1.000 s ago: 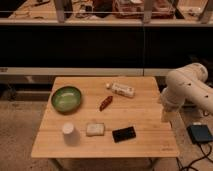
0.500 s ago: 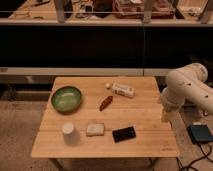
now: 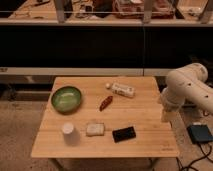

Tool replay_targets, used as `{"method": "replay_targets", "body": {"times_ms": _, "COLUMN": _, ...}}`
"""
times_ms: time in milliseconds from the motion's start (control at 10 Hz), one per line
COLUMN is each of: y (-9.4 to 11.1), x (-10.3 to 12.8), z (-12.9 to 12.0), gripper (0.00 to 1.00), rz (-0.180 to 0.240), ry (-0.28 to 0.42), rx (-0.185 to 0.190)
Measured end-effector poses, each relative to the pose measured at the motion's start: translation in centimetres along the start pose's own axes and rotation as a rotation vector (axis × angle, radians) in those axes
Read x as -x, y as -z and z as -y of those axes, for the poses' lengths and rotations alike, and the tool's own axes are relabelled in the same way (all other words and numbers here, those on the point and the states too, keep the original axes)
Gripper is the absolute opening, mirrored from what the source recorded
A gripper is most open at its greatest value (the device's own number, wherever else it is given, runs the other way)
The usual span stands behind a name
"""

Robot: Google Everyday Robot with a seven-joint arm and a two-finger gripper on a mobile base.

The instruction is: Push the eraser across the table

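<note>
Eraser [image 3: 124, 134]: flat near the front edge of the counter [image 3: 145, 107], just right of the sponge [image 3: 95, 129], untouched; gripper [image 3: 164, 114] hangs at the right edge, staged, we judge, for a sideways push; its opening we cannot tell.

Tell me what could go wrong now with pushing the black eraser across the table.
The small flat black eraser lies near the light wooden table's front edge; a push that way may drop it.
The pale squarish sponge block sits just left of it in view; a leftward push would likely hit it.
The tool hangs beside the table's right edge, far from the eraser; its approach could clip that edge.
</note>
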Motion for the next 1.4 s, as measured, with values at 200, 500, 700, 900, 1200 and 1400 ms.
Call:
{"method": "replay_targets", "body": {"times_ms": 200, "y": 0.0, "x": 0.0, "z": 0.0, "gripper": 0.65, "rz": 0.0, "ry": 0.0, "rx": 0.0}}
{"method": "replay_targets", "body": {"times_ms": 500, "y": 0.0, "x": 0.0, "z": 0.0, "gripper": 0.65, "rz": 0.0, "ry": 0.0, "rx": 0.0}}
{"method": "replay_targets", "body": {"times_ms": 700, "y": 0.0, "x": 0.0, "z": 0.0, "gripper": 0.65, "rz": 0.0, "ry": 0.0, "rx": 0.0}}
{"method": "replay_targets", "body": {"times_ms": 900, "y": 0.0, "x": 0.0, "z": 0.0, "gripper": 0.65, "rz": -0.001, "ry": 0.002, "rx": 0.0}}
{"method": "replay_targets", "body": {"times_ms": 1200, "y": -1.3, "x": 1.9, "z": -2.4, "gripper": 0.65, "rz": 0.063, "ry": 0.044, "rx": -0.055}}
{"method": "replay_targets", "body": {"times_ms": 1400, "y": -2.6, "x": 3.1, "z": -5.4, "gripper": 0.65, "rz": 0.12, "ry": 0.073, "rx": -0.077}}
